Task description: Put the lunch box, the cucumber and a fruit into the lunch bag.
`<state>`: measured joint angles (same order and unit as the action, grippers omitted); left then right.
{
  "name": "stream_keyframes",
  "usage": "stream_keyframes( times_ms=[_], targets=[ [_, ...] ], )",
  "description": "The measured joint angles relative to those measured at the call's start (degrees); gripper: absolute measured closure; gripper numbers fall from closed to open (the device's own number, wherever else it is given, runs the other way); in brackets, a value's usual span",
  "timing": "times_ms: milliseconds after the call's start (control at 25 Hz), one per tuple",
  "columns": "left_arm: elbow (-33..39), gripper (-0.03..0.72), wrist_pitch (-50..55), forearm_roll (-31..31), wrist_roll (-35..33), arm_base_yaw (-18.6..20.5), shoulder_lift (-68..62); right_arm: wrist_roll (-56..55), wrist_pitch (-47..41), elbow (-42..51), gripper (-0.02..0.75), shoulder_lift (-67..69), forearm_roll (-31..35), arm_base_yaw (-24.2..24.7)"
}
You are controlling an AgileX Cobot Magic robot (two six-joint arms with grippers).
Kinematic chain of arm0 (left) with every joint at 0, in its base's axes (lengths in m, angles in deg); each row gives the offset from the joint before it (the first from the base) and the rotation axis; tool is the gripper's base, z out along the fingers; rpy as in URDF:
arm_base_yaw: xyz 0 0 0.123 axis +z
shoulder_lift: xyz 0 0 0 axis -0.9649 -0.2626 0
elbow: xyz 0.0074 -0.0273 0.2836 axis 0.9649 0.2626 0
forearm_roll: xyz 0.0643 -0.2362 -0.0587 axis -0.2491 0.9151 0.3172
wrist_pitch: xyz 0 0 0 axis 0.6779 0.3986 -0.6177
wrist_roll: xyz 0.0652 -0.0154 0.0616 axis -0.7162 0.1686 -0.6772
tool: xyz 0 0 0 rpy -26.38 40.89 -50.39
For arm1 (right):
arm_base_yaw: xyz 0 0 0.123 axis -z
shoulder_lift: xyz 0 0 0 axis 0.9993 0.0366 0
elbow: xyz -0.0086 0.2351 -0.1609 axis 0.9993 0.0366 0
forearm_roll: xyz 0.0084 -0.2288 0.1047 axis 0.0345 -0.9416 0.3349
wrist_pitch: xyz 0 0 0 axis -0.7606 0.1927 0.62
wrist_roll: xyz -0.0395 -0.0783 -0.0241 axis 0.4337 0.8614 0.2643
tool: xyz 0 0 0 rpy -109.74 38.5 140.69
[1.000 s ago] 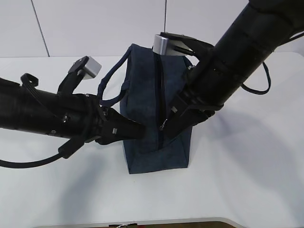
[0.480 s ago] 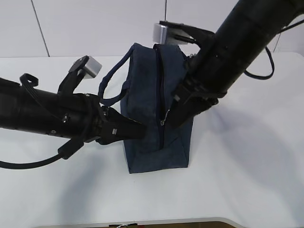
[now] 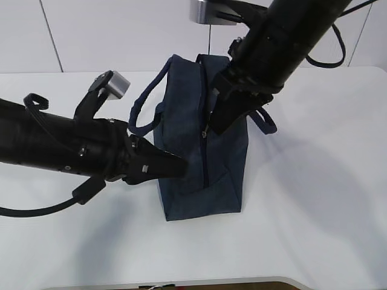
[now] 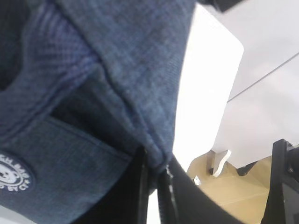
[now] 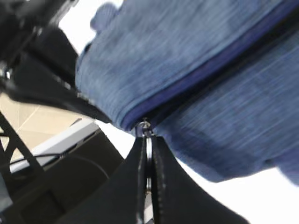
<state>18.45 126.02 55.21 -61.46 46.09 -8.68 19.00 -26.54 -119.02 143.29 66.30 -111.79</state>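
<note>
1. White walls stand behind the white desk (image 3: 314, 199), and on it we have the lunch bag (image 3: 199, 157) standing upright, roughly in the middle.
2. Our left claw (image 3: 178, 168) is clenched on a fold of the bag's side fabric, low down (the left wrist view shows the denim pinched between its fingers); we judge this anchors the bag so it does not drag along.
3. Our right claw (image 5: 147, 154) is clamped on the silver ring pull (image 5: 146, 125) of the zipper (image 3: 204, 121), which runs over the bag's top and down its front.
4. We see no lunch box, cucumber or fruit in any view, so we cannot say where they are.
</note>
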Motion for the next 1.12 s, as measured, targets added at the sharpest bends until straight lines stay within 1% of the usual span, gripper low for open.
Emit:
stream_keyframes(
  times_ms=[360,560,720,1120],
  targets=[
    [-0.1,0.696,0.1,-0.7,0.0,0.0,0.0,-2.3,-1.4,-7.5,0.733,2.2,-1.2,0.0],
    [-0.1,0.696,0.1,-1.0,0.0,0.0,0.0,-6.6,-1.4,-11.0,0.733,3.7,-2.1,0.0],
    [-0.1,0.697,0.1,-1.1,0.0,0.0,0.0,-10.5,-1.2,-12.6,0.733,3.9,-2.1,0.0],
    [-0.1,0.697,0.2,-3.0,0.0,0.0,0.0,-14.9,-1.4,-13.8,0.733,5.4,-2.1,0.0]
  ],
)
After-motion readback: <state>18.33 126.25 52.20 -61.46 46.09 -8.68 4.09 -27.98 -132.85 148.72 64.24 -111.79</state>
